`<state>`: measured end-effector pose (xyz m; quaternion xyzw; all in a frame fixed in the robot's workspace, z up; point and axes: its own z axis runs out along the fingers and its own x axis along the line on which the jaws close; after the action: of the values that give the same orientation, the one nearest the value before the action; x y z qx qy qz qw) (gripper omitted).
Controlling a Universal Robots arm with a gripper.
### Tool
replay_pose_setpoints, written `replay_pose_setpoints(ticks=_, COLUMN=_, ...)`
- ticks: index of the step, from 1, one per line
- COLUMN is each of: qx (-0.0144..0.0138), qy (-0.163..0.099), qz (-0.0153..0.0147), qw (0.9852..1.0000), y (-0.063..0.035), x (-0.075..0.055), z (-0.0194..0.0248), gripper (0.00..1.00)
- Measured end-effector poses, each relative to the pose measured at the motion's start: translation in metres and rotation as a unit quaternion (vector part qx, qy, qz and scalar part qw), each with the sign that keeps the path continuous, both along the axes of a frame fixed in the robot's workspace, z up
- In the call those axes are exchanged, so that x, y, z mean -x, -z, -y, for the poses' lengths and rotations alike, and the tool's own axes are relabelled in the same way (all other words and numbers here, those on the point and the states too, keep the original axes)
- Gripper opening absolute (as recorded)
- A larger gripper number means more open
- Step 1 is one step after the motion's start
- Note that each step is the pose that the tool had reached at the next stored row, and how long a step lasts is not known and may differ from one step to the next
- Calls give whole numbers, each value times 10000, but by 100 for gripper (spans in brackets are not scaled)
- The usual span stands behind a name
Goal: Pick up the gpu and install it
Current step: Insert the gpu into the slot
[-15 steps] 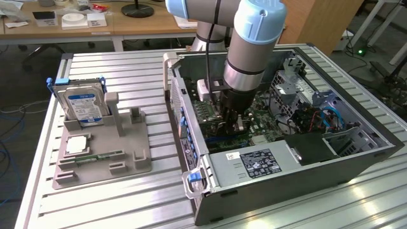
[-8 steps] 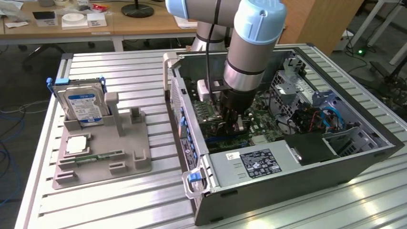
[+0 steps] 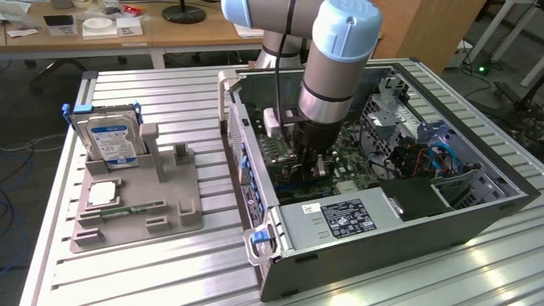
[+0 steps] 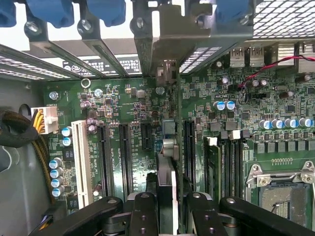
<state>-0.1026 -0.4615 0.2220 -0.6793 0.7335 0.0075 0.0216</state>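
We see the gpu point(image 4: 167, 187) edge-on in the wrist view, a thin dark card standing upright over the green motherboard point(image 4: 123, 113), its pale edge running up between two black expansion slots. Its silvery metal bracket point(image 4: 170, 34) rises at the far end against the case's rear slot openings. The card's near end sits between the gripper's point(image 4: 167, 211) black fingers, which press on both its faces. In the exterior view it is hidden down inside the open computer case point(image 3: 476, 210).
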Motion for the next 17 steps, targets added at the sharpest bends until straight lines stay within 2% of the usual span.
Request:
replay_pose_setpoints(ticks=12, qx=-1, qy=1, qz=1, qw=10000, y=6, x=2, z=-1, gripper=27)
replay_pose_setpoints(ticks=17, qx=2, qy=-1, qz=11, qw=10000, y=7, x=26, z=0, gripper=27)
